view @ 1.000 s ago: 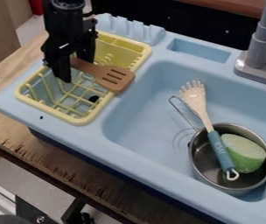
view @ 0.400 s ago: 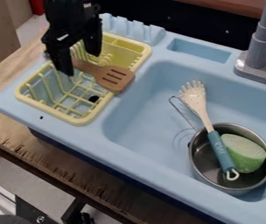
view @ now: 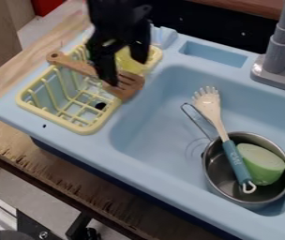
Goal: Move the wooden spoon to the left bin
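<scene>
My gripper (view: 130,70) hangs open over the right part of the yellow rack, its near finger in front of the spoon's middle and its other finger farther back to the right. The wooden spoon (view: 75,64), with a slotted head, lies across the yellow dish rack (view: 90,127). Its handle end rests at the rack's left edge and its head lies at the right rim, beside the sink basin. The gripper hides part of the spoon between handle and head.
In the blue sink (view: 154,119), a metal pot (view: 213,176) at the lower right holds a green vegetable piece (view: 259,164) and a teal-handled utensil (view: 236,161). A grey faucet (view: 280,58) stands at the upper right.
The gripper has moved right from above the handle end, with its fingers now farther apart. The spoon lies where it was, its handle end now uncovered.
</scene>
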You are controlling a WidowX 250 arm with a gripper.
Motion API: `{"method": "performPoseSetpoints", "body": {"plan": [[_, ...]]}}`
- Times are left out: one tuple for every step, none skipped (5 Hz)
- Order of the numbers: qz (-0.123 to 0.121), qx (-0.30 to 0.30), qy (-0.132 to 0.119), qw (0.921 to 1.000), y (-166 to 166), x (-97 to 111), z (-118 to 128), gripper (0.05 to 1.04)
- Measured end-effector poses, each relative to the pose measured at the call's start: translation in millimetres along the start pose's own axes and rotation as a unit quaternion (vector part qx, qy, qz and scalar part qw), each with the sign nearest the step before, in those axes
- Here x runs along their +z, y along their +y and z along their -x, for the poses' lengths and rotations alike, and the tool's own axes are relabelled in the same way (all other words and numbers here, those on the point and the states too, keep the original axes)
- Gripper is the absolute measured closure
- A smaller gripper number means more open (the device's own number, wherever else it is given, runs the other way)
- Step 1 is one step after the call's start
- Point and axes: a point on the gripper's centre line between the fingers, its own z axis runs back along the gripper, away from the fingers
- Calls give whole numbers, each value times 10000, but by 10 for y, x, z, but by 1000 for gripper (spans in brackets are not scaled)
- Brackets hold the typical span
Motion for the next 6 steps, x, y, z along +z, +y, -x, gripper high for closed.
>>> {"method": "performPoseSetpoints", "body": {"plan": [[-22, -252, 7, 9997, -42, 24, 242, 82], [-50, -484, 6, 9988, -83, 99, 402, 82], [16, -584, 41, 9983, -144, 162, 496, 82], [58, -773, 66, 9970, -211, 129, 596, 82], [369, -1603, 38, 9864, -292, 102, 642, 82], [455, -2455, 361, 9677, -286, 111, 766, 82]]}}
